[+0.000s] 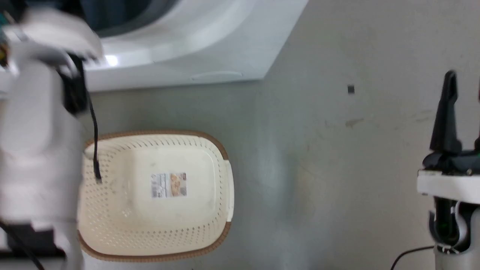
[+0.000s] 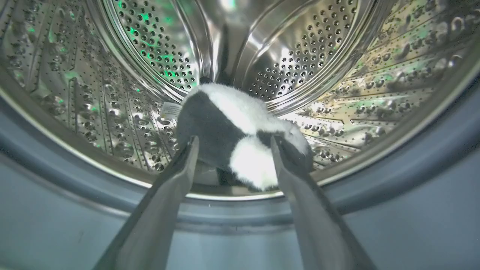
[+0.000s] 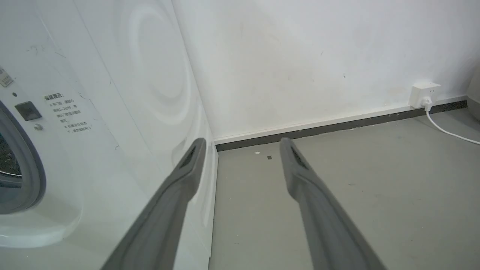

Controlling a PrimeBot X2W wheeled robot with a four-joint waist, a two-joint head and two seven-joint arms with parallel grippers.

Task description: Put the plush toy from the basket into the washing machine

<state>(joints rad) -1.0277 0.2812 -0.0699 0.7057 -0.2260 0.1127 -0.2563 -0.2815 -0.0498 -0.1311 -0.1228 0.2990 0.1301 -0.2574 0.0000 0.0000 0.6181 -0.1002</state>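
So the washing machine [image 1: 195, 52] is the big thing here, white, its front running across the top of the head view. The left wrist view looks straight into its shiny holed steel drum [image 2: 337, 56], with the grey rubber seal [image 2: 412, 180] curving round below. Grey floor [image 1: 318, 168] everywhere else, plus a plain white wall [image 3: 300, 56] in the right wrist view.

The basket [image 1: 123, 225] sits on the floor just in front of the machine, cream plastic full of little holes with a brown rim. Nothing in it, you can see right down to the bottom. The robot's pale left forearm [image 1: 37, 131] is a blur along the left edge, reaching up toward the machine's opening.

The panda plush toy [image 2: 232, 131] is inside the drum, lying at the bottom near the front lip, black and white fluff with a little white tag [image 2: 170, 110] sticking out.

The left gripper [image 2: 234, 138] is at the drum's mouth with its fingers spread wide, and the toy shows between the tips. Can't tell if they actually touch it. The right gripper [image 3: 243, 140] is also spread wide and holds nothing, off to the side of the machine over bare floor.

Small stuff: a label [image 1: 168, 185] on the basket's bottom, and a white wall socket [image 3: 424, 93] with a white cable [image 3: 450, 133] plugged in.
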